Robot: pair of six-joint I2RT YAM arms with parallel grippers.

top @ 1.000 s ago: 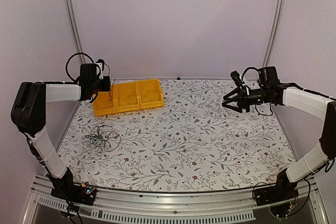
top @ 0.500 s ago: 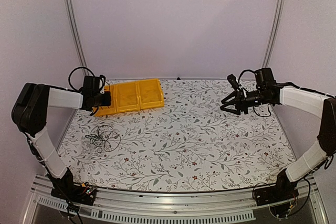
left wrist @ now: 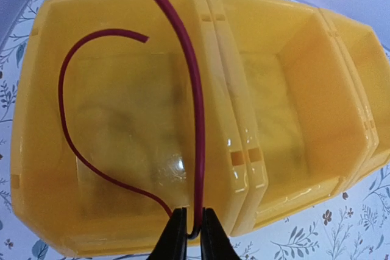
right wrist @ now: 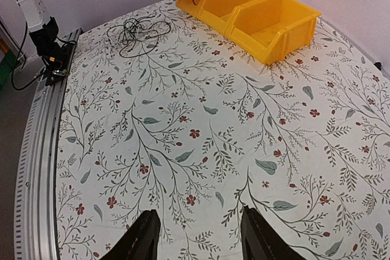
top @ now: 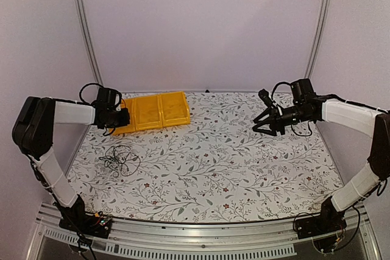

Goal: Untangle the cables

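Observation:
A small tangle of thin black cables lies on the flowered table near the left side, also seen far off in the right wrist view as the cables. My left gripper hovers at the left end of the yellow bins. In the left wrist view its jaws are pinched on a thin dark red cable, which loops up over the leftmost bin, with its free end curling inside. My right gripper hangs open over bare table at the right, nothing between its fingers.
Three joined yellow bins stand at the back left of the table; the two seen closely hold nothing but the red cable. Thick black arm cables loop at each wrist. Metal frame posts rise at the back corners.
My left gripper has come down to the left bin with the red cable. The right gripper has drifted left and a little lower.

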